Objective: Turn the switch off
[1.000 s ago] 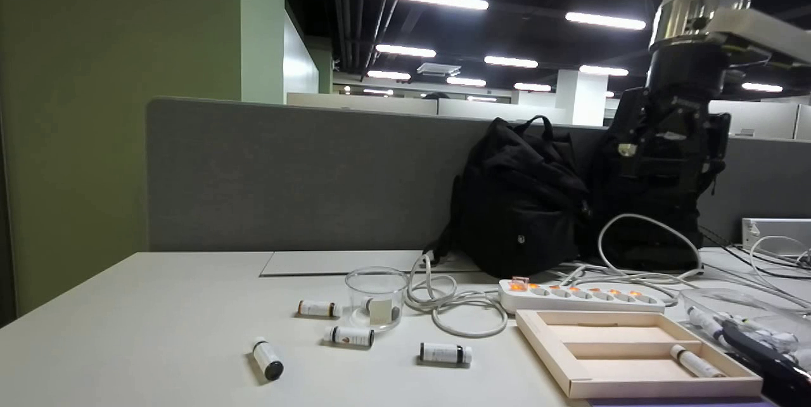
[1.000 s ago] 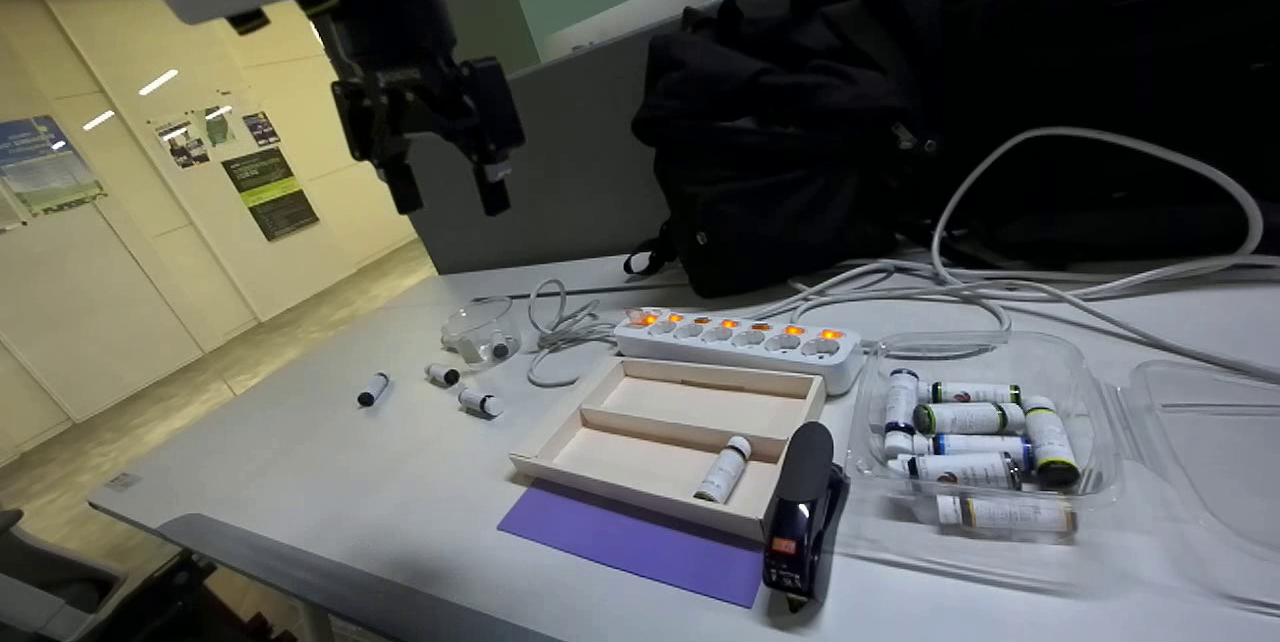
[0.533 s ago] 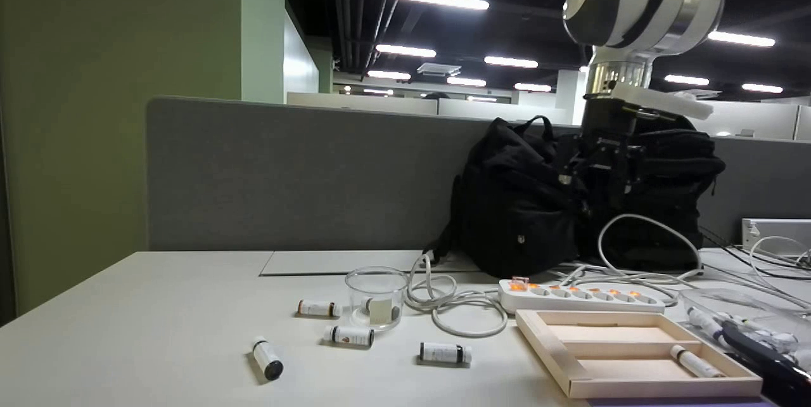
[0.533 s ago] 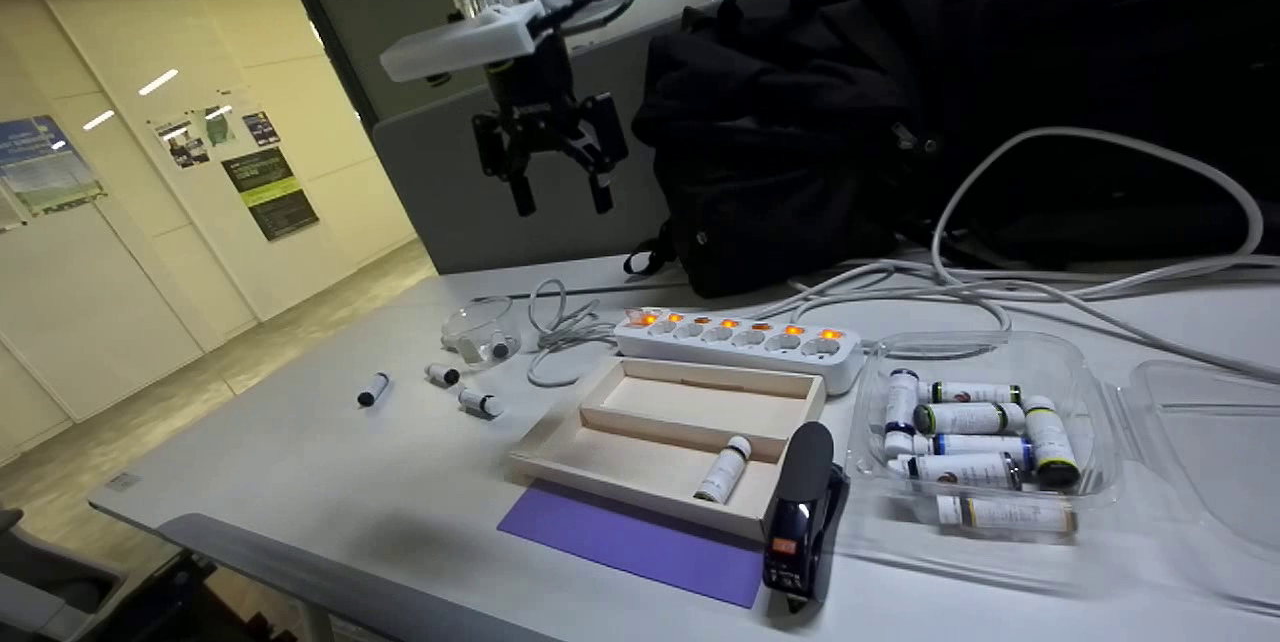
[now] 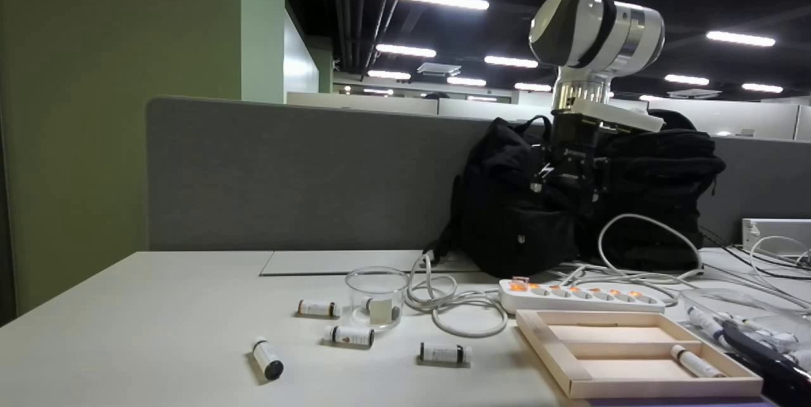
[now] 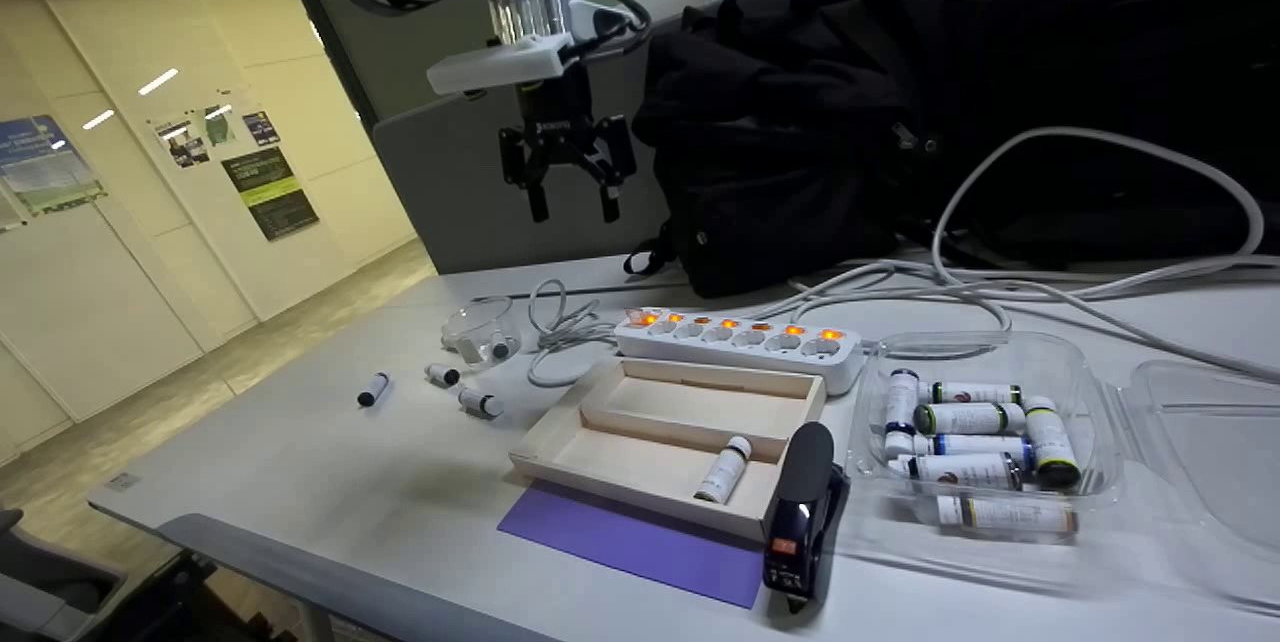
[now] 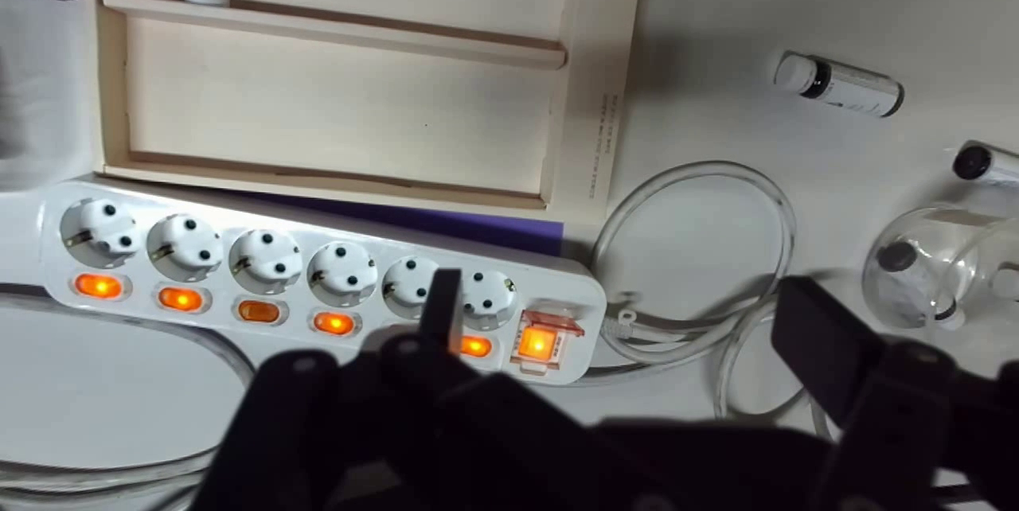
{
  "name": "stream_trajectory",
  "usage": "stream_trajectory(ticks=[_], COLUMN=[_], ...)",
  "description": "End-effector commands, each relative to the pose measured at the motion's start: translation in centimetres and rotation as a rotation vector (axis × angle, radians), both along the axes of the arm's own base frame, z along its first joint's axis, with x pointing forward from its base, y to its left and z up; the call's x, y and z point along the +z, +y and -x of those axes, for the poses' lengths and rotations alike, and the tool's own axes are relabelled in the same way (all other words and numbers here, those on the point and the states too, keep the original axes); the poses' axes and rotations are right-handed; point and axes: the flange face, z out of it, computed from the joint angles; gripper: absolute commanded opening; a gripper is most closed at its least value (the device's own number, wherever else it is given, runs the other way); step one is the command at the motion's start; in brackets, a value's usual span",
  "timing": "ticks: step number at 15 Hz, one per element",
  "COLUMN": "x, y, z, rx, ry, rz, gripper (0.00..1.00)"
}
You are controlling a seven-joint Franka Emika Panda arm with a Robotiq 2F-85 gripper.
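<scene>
The switch (image 7: 538,344) is a square, lit orange rocker at one end of the white power strip (image 7: 589,296), with a clear reddish flap standing raised beside it. Both exterior views show the switch (image 5: 517,286) (image 6: 645,319) glowing. Several small orange switches run along the strip; most are lit, one is dark. My gripper (image 7: 619,320) is open and empty, pointing down. In the wrist view the switch lies between its fingers, nearer the left one, which hides part of the strip. In both exterior views the gripper (image 5: 566,194) (image 6: 575,207) hangs well above the table, touching nothing.
A pale wooden frame (image 7: 342,33) with a vial lies along the strip. White cables (image 7: 700,169) coil beside its switch end, near a clear cup (image 5: 376,277) and loose vials. Black backpacks (image 6: 770,172) stand behind. A stapler (image 6: 800,522) and clear box (image 6: 1085,362) lie near the frame.
The arm has swung back, away from the cameras and over toward the strip's switch end, then sunk slightly. The gripper stays open. The switch and the table objects have not changed.
</scene>
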Motion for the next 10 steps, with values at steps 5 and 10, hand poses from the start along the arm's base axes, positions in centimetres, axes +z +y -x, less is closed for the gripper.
stream_trajectory(ticks=[5, 10], x=[1.0, -0.5], y=[-1.3, -4.3], z=[-2.5, -6.4], rx=[-0.003, -0.018], ry=[-0.117, -0.229], rz=[0.013, -0.111], gripper=[1.00, 0.53])
